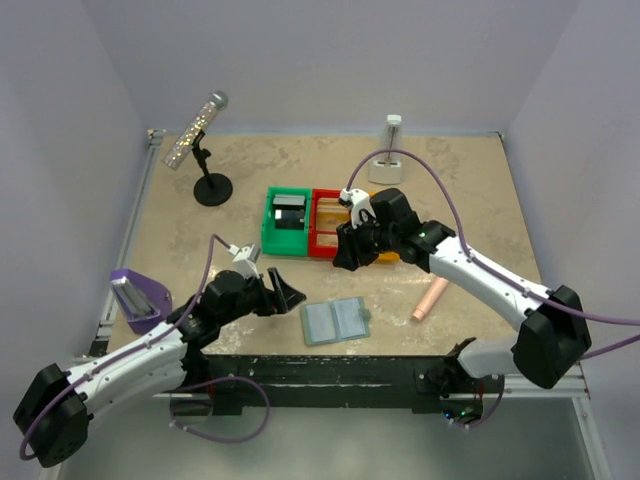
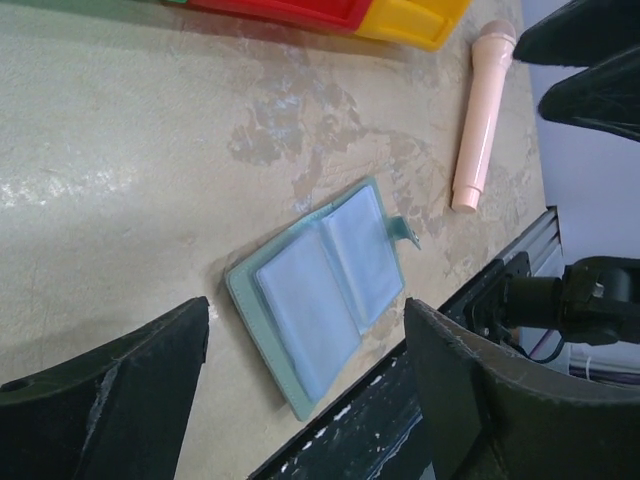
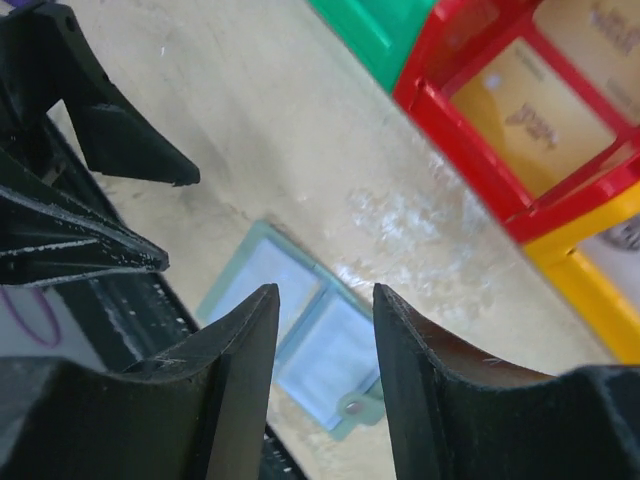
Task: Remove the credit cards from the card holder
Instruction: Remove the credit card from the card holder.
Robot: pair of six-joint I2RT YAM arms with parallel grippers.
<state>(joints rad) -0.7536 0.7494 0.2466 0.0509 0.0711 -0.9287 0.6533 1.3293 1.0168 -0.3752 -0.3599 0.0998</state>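
The card holder [image 1: 336, 321] is laid open at six o'clock; the left gripper [image 1: 289, 293] and right gripper [image 1: 346, 261] are held spread, empty.

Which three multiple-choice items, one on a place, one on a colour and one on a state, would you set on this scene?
1. Where is the card holder? A. in a bin B. flat on the table C. held in the air
2. What colour is the bin between the green bin and the yellow bin? A. blue B. red C. white
3. How is the left gripper? A. open, empty B. shut on a card C. shut on the holder
Answers: B, it lies open on the table; B, the red bin sits in the middle; A, its fingers stand wide apart, gripping nothing.
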